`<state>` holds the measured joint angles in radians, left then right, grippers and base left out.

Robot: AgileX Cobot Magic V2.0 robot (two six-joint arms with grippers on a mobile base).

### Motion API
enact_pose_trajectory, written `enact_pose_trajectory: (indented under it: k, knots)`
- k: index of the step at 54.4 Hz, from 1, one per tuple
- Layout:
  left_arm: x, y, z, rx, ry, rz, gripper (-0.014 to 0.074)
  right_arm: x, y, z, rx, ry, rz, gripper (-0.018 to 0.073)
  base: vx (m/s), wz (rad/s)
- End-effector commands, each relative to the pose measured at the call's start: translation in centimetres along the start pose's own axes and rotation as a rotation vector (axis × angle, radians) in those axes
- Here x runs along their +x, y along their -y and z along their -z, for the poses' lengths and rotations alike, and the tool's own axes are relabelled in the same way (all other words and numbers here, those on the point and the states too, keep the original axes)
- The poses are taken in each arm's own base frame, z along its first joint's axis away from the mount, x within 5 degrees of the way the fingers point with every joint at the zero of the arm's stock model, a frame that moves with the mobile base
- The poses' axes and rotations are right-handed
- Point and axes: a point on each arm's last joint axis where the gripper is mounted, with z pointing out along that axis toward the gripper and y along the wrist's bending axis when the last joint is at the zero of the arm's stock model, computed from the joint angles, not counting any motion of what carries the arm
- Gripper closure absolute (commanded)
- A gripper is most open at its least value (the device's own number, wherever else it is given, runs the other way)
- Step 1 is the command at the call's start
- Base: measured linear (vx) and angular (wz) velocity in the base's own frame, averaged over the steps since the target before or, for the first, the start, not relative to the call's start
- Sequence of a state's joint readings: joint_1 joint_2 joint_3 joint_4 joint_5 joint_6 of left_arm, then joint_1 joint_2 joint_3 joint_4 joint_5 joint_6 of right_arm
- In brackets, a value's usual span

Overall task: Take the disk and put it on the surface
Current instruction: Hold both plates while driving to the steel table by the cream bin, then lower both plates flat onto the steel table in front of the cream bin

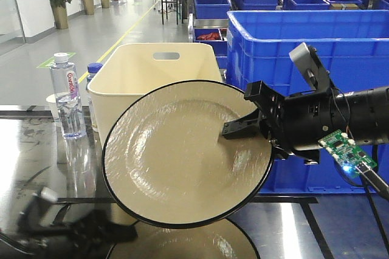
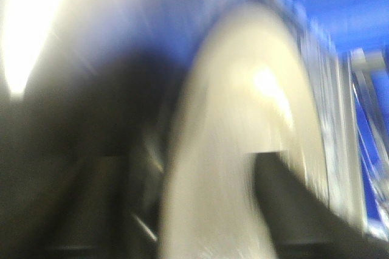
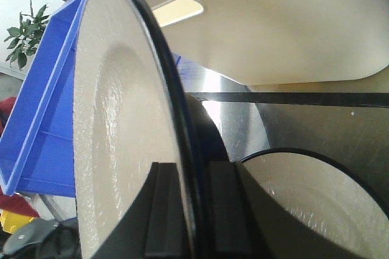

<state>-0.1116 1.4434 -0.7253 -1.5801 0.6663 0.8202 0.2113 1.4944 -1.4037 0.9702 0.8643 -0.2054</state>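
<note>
Exterior front-facing view, item one: large round glossy beige-tan disk with a thin black rim [image 1: 176, 155]. It is held on edge, dished face to the camera, clear of everything under it.

Item two: right gripper [image 1: 234, 130]. Its black fingers [image 3: 161, 210] are closed to a narrow gap, one on each face of the disk's rim. The disk extends away from the fingertips.

Item three: dark mirror-glossy tabletop surface [image 1: 36, 149], crossed by a black tape line [image 1: 285, 199]. It lies below the right gripper and carries a second tan disk with a black rim.

Item four: left gripper [image 1: 73, 231], a blurred dark form low and well apart from the right gripper. Its opening cannot be told, and its wrist view is smeared.

Item five: cream plastic bin with a handle slot [image 1: 158, 67], behind the held disk. Blue plastic crates [image 1: 292, 40] stand behind the right gripper.

Status, as judged: the grab is complete. Lowering the disk flat onto the tabletop and releasing it are not yet done.
</note>
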Motion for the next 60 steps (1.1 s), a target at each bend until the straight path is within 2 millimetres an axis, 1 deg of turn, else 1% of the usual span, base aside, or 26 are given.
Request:
enact_pose_trajectory:
  k: [1,4,8,10,14,19,24,30,37,45,52,60]
  knots:
    - [-1.4,2.3,2.8,0.106,0.083,-0.035,-0.0066,-1.1,-2.7,2.1,-0.102,0.126,-0.014,0.0568,0.0,0.0]
    - [-1.7,3.0,4.4,0.131,0.127,-0.055,-0.0057,-1.0,-2.5,2.0,-0.085,0.117,-0.006,0.0568,0.0,0.0]
    - [-1.9,3.6,5.8,0.145,0.175,-0.077,-0.0043,-0.7,-1.8,1.6,-0.051,0.099,-0.02,0.0568,0.0,0.0]
    - [-2.0,3.9,6.5,0.151,0.201,-0.091,-0.0035,-0.4,-1.2,1.3,-0.034,0.085,-0.042,0.0568,0.0,0.0]
    - [-2.0,4.7,8.0,0.16,0.257,-0.118,-0.0012,0.4,0.5,0.3,0.019,0.043,-0.104,0.0568,0.0,0.0]
    - [-1.9,5.4,9.2,0.165,0.307,-0.146,0.0008,1.8,2.6,-1.0,0.06,-0.009,-0.169,0.0568,0.0,0.0]
    - [-1.6,6.0,10.0,0.173,0.338,-0.168,0.0014,2.8,3.8,-2.0,0.053,-0.049,-0.206,0.0568,0.0,0.0]
    - [-1.5,6.4,10.5,0.191,0.355,-0.17,0.0014,3.2,4.7,-3.1,0.029,-0.072,-0.199,0.0566,0.0,0.0]
    - [-1.4,6.4,10.5,0.189,0.352,-0.176,0.0014,3.1,4.8,-3.7,-0.023,-0.084,-0.168,0.0559,0.0,0.0]
    - [-1.4,6.4,10.5,0.188,0.352,-0.18,0.0014,3.5,5.1,-4.2,-0.037,-0.124,-0.104,0.0519,0.0,0.0]
    - [-1.4,6.4,10.5,0.188,0.353,-0.18,0.0014,3.9,5.6,-4.6,-0.036,-0.179,-0.076,0.0445,0.0,0.0]
    - [-1.5,6.4,10.5,0.187,0.355,-0.179,0.0014,4.0,5.8,-4.8,-0.03,-0.187,-0.044,0.0309,0.0,0.0]
